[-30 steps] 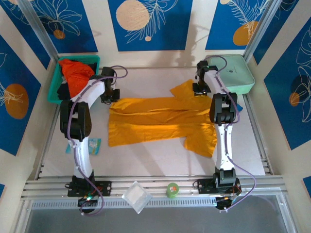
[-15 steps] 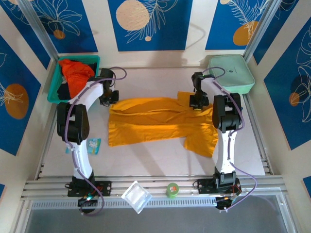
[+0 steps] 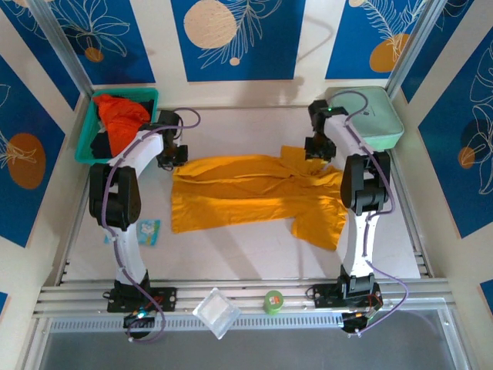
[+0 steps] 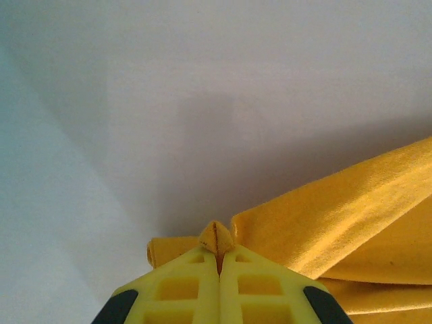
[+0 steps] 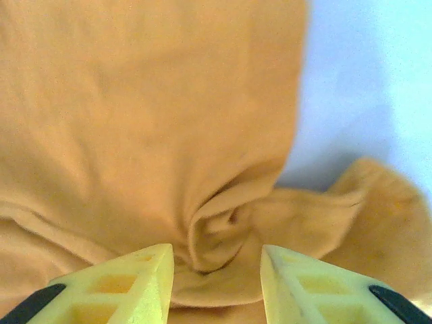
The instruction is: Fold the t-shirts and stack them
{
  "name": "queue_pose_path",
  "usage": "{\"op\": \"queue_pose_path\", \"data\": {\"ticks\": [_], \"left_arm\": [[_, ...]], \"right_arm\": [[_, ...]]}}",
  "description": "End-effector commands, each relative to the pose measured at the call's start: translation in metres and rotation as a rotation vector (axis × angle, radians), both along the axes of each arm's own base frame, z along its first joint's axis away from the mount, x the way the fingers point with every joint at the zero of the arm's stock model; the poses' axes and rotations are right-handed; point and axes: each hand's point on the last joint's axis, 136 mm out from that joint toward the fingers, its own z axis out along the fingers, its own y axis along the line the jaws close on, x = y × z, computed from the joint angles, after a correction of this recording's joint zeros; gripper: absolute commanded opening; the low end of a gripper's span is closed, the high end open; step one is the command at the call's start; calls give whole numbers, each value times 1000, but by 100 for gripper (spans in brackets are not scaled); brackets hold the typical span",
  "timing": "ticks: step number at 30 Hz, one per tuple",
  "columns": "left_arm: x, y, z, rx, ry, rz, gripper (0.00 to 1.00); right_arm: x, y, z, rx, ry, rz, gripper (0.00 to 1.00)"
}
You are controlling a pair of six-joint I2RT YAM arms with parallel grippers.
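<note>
A mustard-yellow t-shirt (image 3: 246, 193) lies spread across the middle of the table, its hem to the left. My left gripper (image 3: 171, 154) sits at the shirt's far left corner and is shut on it; a small nub of yellow cloth (image 4: 216, 236) pokes out past the closed fingertips (image 4: 196, 270). My right gripper (image 3: 317, 148) hovers over the far right shoulder, open. A puckered fold of cloth (image 5: 216, 229) lies between its spread fingers (image 5: 145, 270) without being pinched. The red-orange t-shirt (image 3: 122, 116) is heaped in the teal basket (image 3: 86, 137) at the back left.
A mint-green box (image 3: 377, 116) stands at the back right, close behind the right arm. Near the front rail lie a clear plastic box (image 3: 216, 312), a green roll (image 3: 273, 301) and a blue card (image 3: 146, 231). Metal rails edge the table.
The right gripper pulled the far sleeve in closer, then opened and let the cloth go. The left gripper stays shut on its corner.
</note>
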Motion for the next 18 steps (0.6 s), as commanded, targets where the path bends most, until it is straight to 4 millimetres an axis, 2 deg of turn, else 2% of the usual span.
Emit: {"op": "queue_pose_path", "data": {"ticks": [1,5,9,18], "left_arm": [[-1,-4,13,-12,-31,-1,0],[0,-6,13,-21,-30,-3,0],[0,-7,12,-28,-29,-4,0],[0,-6,12,-22,-28,-3,0]], "right_arm": [[12,-21,14,-8,-19,-7,41],[38,-28,-1,15,-35,48,44],[54,-33,-15,15,-32,78,44],[56,-25,-44,31,-3,169,40]]}}
